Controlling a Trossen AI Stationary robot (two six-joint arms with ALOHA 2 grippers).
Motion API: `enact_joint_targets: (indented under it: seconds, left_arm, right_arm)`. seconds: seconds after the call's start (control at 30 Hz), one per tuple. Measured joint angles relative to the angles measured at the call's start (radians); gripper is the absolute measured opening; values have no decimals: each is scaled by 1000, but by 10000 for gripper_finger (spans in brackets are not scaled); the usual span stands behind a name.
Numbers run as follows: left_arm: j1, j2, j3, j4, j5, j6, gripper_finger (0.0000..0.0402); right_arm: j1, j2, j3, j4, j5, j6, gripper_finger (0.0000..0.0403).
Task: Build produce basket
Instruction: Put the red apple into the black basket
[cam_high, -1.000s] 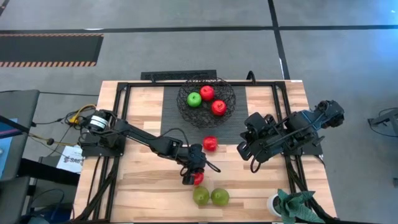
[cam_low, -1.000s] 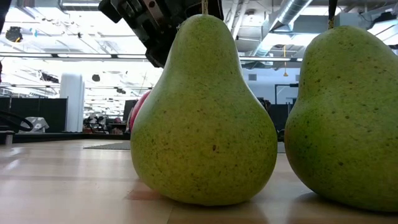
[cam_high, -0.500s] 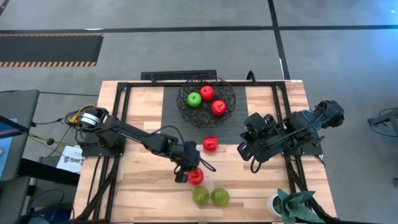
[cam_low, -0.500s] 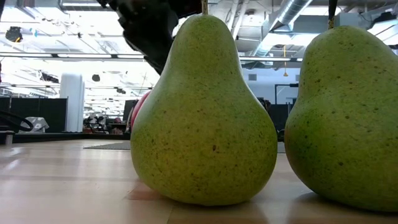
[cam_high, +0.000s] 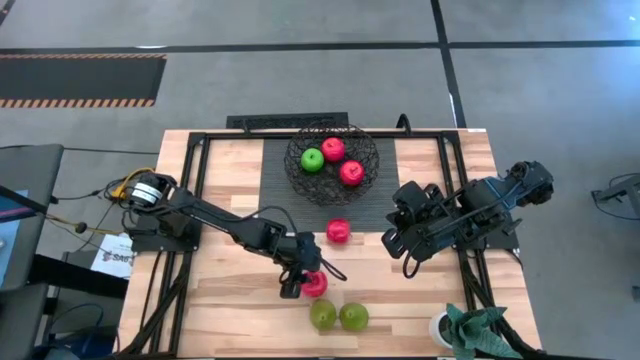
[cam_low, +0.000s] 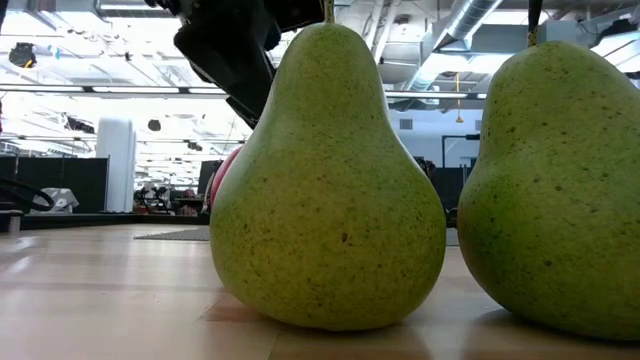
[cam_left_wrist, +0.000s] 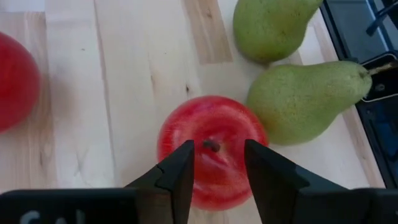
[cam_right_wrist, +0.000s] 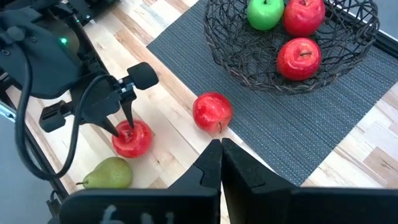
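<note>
1. The left gripper (cam_high: 303, 283), lower centre of the high view, hangs over a shiny red apple (cam_high: 316, 284) on the pale wooden table (cam_high: 230, 300); its fingers (cam_left_wrist: 179, 169) stand parted above the stem, not clasping, probably lined up to straddle it.
2. Two dull green pears (cam_high: 337, 317) lie just below.
3. The round black wire basket (cam_high: 333, 160), upper centre on a dark ribbed mat (cam_high: 275, 190), holds two red apples and a green one; another red apple (cam_high: 338, 231) waits below.
4. The right gripper (cam_high: 394, 243), centre right, rests closed and empty.

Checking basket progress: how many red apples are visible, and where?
4. Two red apples lie in the wire basket, one on the wood beside the mat, one under the left pincer. None seems hidden.
</note>
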Motion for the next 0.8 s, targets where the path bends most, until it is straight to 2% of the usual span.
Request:
enact_joint_targets:
  seconds: [0.2, 0.8]
  left_arm:
    - [-6, 0, 0, 0, -12, -7, 139]
    - [-6, 1, 0, 25, -15, 26, 140]
  right_arm:
    - [0, 0, 0, 0, 1, 0, 26]
    - [0, 0, 0, 0, 5, 1, 26]
